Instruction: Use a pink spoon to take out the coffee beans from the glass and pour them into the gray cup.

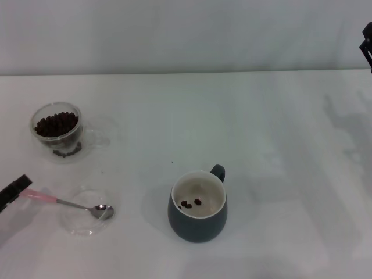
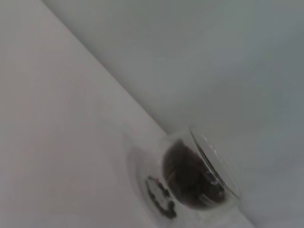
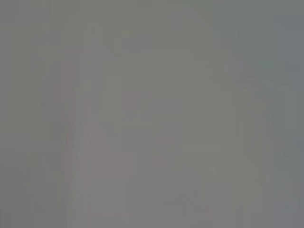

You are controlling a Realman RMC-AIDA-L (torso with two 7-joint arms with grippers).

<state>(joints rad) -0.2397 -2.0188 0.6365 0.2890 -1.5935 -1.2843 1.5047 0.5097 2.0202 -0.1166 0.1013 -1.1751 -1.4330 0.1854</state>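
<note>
White tabletop before a pale wall, with my left gripper (image 1: 16,189) low at the left edge.

My left gripper is letting go of the pink spoon (image 1: 70,204), its bowl over a clear glass dish (image 1: 86,220). Behind stands the glass (image 1: 57,131) of coffee beans (image 1: 56,124); the gray cup (image 1: 197,206) holds a few beans. My right gripper (image 1: 367,45) is at the far right; I cannot tell its state.

Plenty of open table (image 1: 273,133) on the right and middle. Only stuff in the way: the gray cup (image 1: 197,215) near the front, the glass (image 1: 57,131) far left, and the spoon (image 1: 70,203) lying across a clear dish (image 1: 87,226) by the left gripper (image 1: 14,190).
</note>
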